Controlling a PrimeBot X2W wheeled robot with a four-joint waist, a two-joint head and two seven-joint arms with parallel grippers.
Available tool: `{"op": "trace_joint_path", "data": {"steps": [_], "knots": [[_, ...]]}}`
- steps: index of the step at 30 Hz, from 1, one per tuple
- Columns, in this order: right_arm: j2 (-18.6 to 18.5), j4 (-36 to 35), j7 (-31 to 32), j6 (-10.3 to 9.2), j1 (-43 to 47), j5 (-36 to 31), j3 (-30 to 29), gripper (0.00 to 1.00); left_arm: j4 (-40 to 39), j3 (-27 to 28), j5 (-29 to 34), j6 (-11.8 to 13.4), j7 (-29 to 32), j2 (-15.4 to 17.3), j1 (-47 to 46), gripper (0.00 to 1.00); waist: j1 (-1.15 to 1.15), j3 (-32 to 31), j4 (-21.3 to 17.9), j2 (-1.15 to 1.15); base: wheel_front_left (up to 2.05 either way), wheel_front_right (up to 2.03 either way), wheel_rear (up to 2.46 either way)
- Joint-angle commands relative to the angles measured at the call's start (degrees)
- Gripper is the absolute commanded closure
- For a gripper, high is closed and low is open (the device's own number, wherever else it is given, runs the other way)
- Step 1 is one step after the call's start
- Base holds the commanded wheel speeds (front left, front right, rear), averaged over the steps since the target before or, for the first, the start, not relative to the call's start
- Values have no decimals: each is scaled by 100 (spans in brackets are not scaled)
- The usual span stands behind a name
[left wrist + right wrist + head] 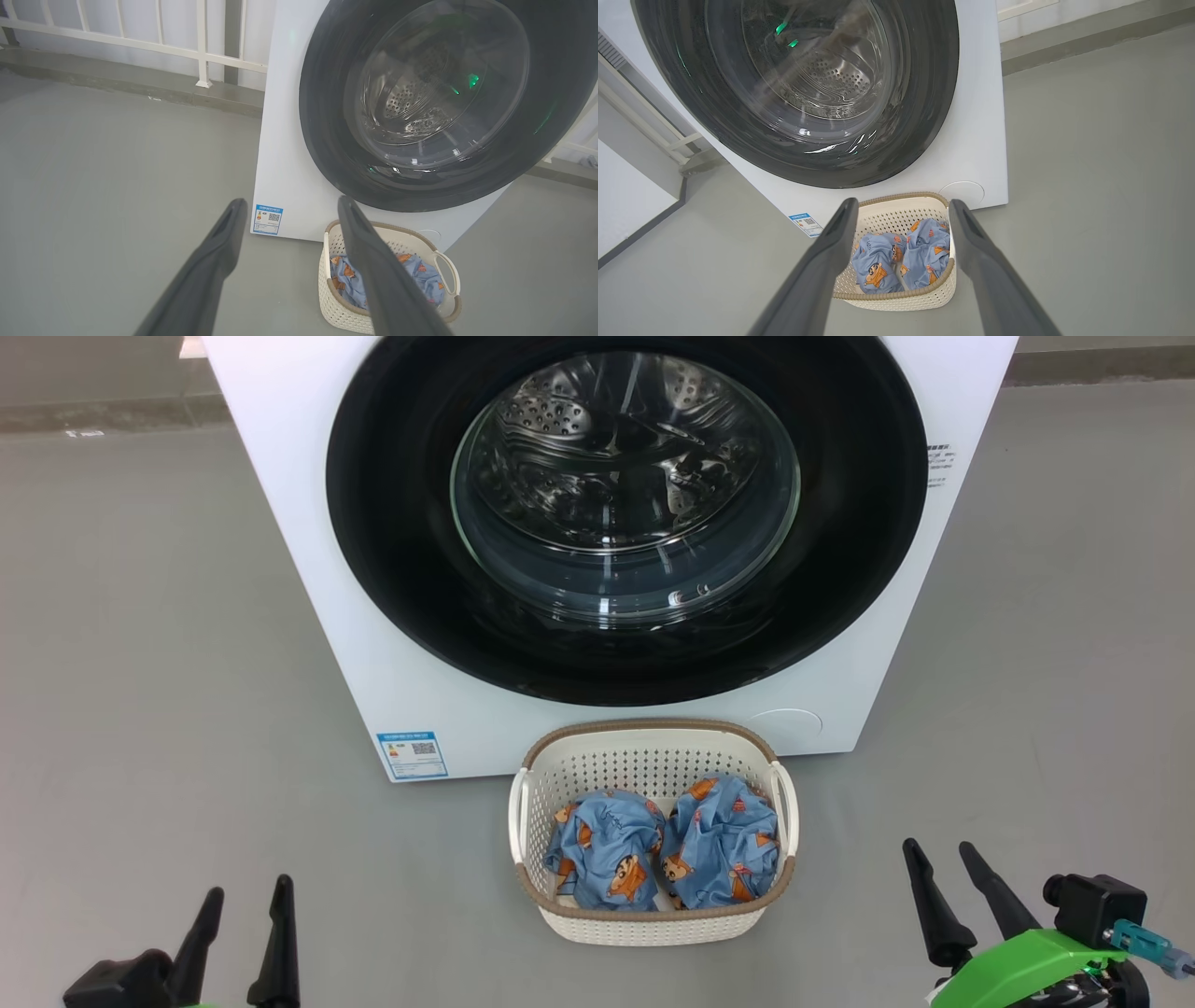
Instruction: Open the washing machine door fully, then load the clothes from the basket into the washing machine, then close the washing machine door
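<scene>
On a bare grey floor (140, 663) the washing machine (299, 569) stands with the washing machine door (392, 523) shut, so no step looks done. Both bundles of the clothes (607, 849) lie in the basket (653, 733) just before it. The left end effector (250, 887) and right end effector (938, 847) hang low, fingers spread, empty; opening, loading and closing all remain.

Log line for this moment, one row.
washing machine door: shut | clothes: both bundles in basket | left gripper: open, empty | right gripper: open, empty | next: open door
</scene>
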Motion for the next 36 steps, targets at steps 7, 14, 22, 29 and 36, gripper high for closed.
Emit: {"op": "trace_joint_path", "data": {"steps": [7,14,22,29,36], "knots": [[-139,-95,-203,8,-141,-561,39,0,-140,156,418,-14,-214,199,-136,0,0,-1,-4,0,0,0,0],[-181,-111,-320,9,-43,-971,-138,0,-121,167,726,-15,-332,272,-146,0,0,-10,-6,0,0,0,0],[-178,-142,-368,9,15,-1168,-267,0,-80,153,830,-15,-380,326,-123,0,0,-17,-53,0,0,0,0],[-130,-161,-368,9,0,-1203,-278,0,-50,239,1044,-15,-380,286,-164,0,0,-1,-69,0,18,18,-35],[-107,-158,-368,9,4,-1207,-294,0,-30,308,1054,-15,-380,250,-188,0,0,1,-72,0,70,69,-139]]}}
